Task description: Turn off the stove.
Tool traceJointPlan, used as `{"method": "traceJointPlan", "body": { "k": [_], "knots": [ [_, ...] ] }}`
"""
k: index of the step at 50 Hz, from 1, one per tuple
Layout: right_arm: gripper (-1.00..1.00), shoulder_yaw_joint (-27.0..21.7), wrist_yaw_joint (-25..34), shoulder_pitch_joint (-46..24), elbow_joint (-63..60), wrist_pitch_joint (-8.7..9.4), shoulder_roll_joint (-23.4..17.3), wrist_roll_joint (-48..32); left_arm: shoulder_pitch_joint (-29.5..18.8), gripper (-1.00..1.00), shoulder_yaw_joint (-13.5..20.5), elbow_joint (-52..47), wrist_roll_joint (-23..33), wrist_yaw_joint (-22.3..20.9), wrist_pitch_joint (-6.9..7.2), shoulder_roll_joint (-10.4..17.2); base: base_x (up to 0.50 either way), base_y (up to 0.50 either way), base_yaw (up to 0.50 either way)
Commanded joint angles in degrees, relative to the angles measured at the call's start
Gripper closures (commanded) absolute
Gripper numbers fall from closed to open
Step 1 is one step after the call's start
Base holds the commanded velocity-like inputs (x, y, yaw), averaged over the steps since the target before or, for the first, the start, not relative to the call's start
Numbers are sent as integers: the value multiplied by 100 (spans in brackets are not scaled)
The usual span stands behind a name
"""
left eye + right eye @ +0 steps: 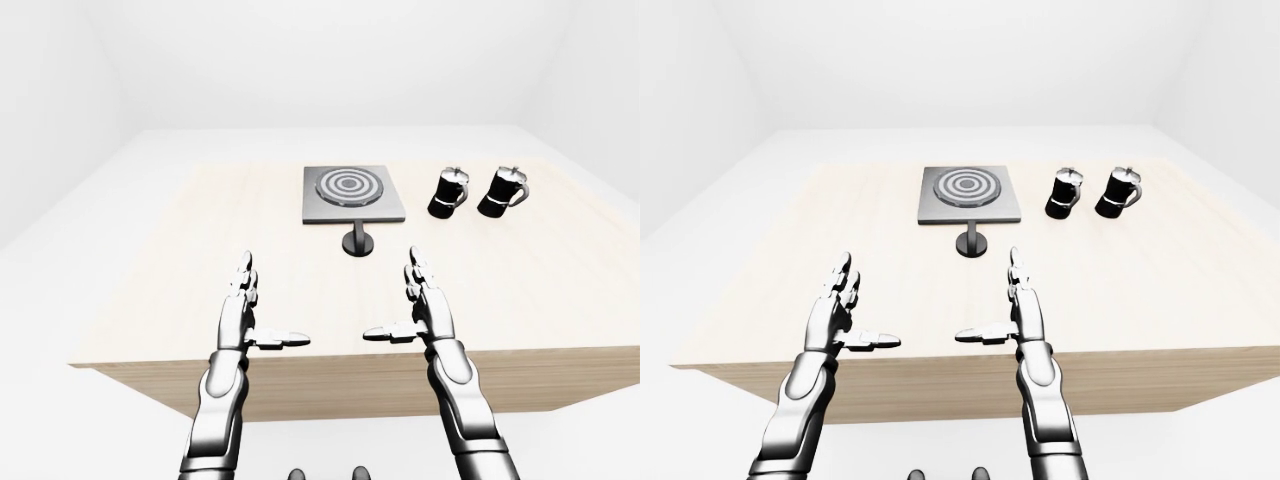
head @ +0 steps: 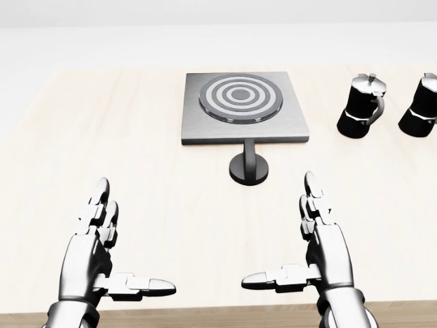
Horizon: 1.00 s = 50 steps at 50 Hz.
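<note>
Left hand [image 2: 102,256]: fingers spread, thumb out, empty, above the near table [image 2: 82,137] edge. Stove [image 2: 242,109]: square grey plate with ringed burner, upper centre of the head view. Knob [image 2: 248,167]: dark, round, just below the stove. Right hand [image 2: 321,253]: fingers spread, empty. Two black coffee pots [image 2: 360,107] [image 2: 419,106]: upper right, side by side.
</note>
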Motion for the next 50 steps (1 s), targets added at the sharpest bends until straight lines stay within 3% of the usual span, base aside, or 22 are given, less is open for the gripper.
{"method": "traceJointPlan", "body": {
  "k": [1, 13, 26, 30, 40, 42, 46, 50],
  "knots": [
    [-100, -1, 23, -5, 24, -44, -5, 10, 21, -100, -6, -31, 3, -1, -42, -5, 0, 0, 0],
    [-100, 18, 49, 20, -81, 18, 2, 0, 13, -100, -19, -5, 33, 9, -40, -5, 14, 0, 0],
    [-100, 1, 52, 0, 23, -57, -1, 10, 11, -100, -18, 4, 37, 10, -50, -7, 19, 0, 0],
    [-100, 4, 41, 3, -31, 19, 4, 15, 19, -100, -19, -30, 35, 9, -26, -6, 17, 0, 0],
    [-100, 13, 34, 4, -54, 46, 1, 2, 4, -100, -16, 22, 46, 9, -74, -3, 12, 0, 0],
    [-100, -2, 43, -26, 51, -30, -8, 8, -14, -100, -14, 68, 50, 11, -108, -3, 12, 0, 0],
    [-100, 1, 42, -19, 2, 13, -5, 10, 13, -100, -16, -43, 36, 17, -16, -9, 12, 0, 0],
    [-100, 0, 46, -11, -16, 15, -4, 18, -3, -100, -23, 34, 57, 24, -85, -9, 12, 0, 0]
  ]
}}
